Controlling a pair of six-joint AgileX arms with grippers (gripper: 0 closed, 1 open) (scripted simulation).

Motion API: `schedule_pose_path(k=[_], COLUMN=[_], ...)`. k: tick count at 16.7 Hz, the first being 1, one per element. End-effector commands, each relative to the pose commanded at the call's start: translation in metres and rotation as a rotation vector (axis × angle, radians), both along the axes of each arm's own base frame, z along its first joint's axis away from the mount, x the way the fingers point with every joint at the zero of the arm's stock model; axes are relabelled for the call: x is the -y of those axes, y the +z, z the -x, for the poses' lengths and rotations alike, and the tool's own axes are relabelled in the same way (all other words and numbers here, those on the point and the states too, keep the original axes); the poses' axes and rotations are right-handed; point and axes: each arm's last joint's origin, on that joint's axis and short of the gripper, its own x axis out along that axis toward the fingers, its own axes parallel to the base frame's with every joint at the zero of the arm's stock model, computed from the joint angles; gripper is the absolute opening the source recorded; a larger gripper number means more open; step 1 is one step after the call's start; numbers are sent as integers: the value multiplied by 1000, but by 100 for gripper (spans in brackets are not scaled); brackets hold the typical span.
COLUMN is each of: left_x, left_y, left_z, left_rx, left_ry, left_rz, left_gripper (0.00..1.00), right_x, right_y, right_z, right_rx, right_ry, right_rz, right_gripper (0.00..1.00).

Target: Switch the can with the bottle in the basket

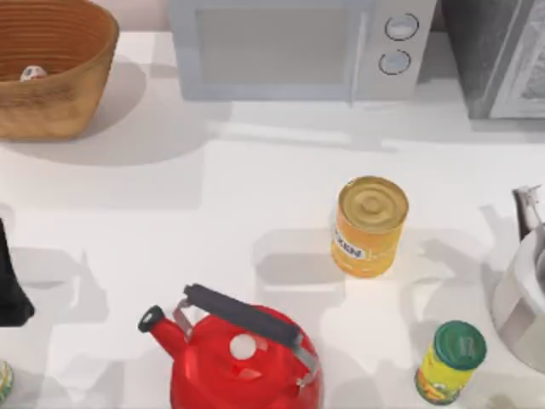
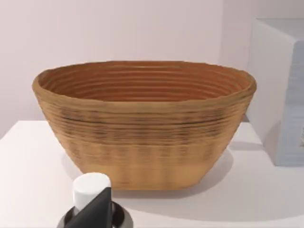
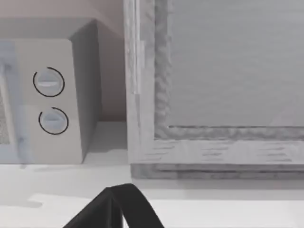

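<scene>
Top view has the can [image 1: 32, 73] sitting low in the basket [image 1: 60, 102], left gripper [image 1: 13, 294] well short of it. Can't tell either gripper's jaw state, and honestly those tall walls could snag the reach.

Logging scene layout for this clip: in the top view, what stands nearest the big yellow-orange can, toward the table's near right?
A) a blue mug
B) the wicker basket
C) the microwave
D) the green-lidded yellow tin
D: the green-lidded yellow tin stands just nearer the camera and to the right of the yellow-orange can, while the basket sits at the far left and the microwave along the back.
</scene>
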Motion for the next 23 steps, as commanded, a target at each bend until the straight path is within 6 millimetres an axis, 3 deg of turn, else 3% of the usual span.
schedule_pose_path(k=[3,6,9,12,15,18,20,23], left_x=[0,-2,-4,-8,-12,-19,-24,-33], left_y=[2,19,52,94,136,166,175,168], left_z=[0,-1,-8,-29,-68,-126,-172,-245], left_rx=[-4,-45,-130,-251,-397,-559,-671,-832], left_ry=[3,24,46,58,59,53,45,29], left_rz=[0,-1,-4,-9,-11,-11,-9,-2], left_gripper=[100,100,100,100,100,100,100,100], right_x=[0,0,0,0,0,0,0,0], right_y=[0,0,0,0,0,0,0,0], right_z=[0,0,0,0,0,0,0,0], right_rx=[0,0,0,0,0,0,0,0], right_ry=[0,0,0,0,0,0,0,0], right_rz=[0,0,0,0,0,0,0,0], right_gripper=[100,100,100,100,100,100,100,100])
